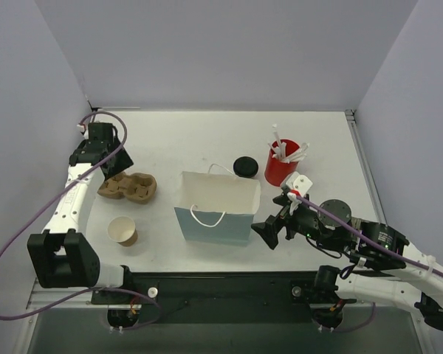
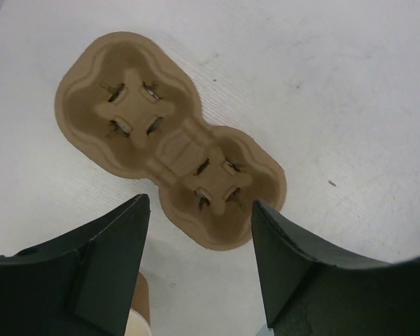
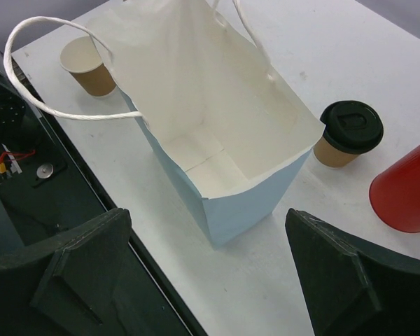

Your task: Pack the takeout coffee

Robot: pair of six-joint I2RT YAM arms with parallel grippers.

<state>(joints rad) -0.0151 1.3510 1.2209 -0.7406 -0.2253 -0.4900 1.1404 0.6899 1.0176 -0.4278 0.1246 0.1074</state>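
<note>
Clearly the coffee [image 1: 244,166] stands upright on the tabletop [image 1: 207,140] behind the bag [image 1: 214,225], beside the red cup [image 1: 280,171]. The left end effector [image 2: 199,210] gapes empty over the carrier [image 2: 168,140]; the right end effector [image 3: 206,224] (also open, empty) faces the bag. Probably light and crushable: grip gently round the wall below the lid [image 3: 351,126].

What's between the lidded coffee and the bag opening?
Nothing visible. The takeout coffee stands beside the far right corner of the blue paper bag, which is upright, open and empty. Only its own wall must be cleared. The red straw cup stands on the coffee's other side.
</note>
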